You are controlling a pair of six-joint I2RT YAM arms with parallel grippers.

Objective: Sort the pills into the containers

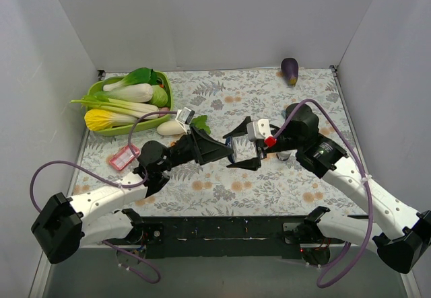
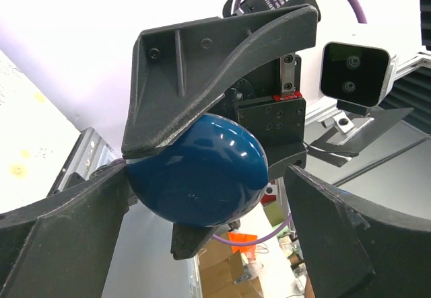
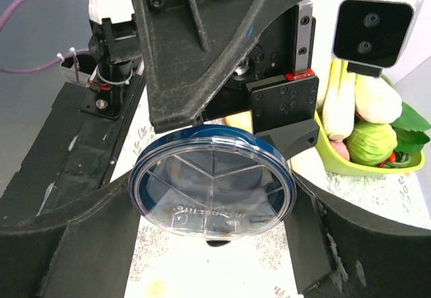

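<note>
Top view: mid-table, the left gripper (image 1: pixel 226 153) and right gripper (image 1: pixel 231 149) meet, hiding most of the blue round pill case (image 1: pixel 234 156). A pink tray (image 1: pixel 124 157) and a vegetable basket (image 1: pixel 98 87) lie to the left.
Left wrist: the right fingers clamp the case. The left gripper does not grip it.
Right wrist: the case's clear lid faces the camera.

Round blue pill case (image 3: pixel 212 183) — clear-lidded, on edge, aloft.

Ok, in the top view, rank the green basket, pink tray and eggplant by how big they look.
Largest: green basket.
Then pink tray and eggplant, which look about alike; the eggplant lies farther from the camera, so I won't rank them.
</note>
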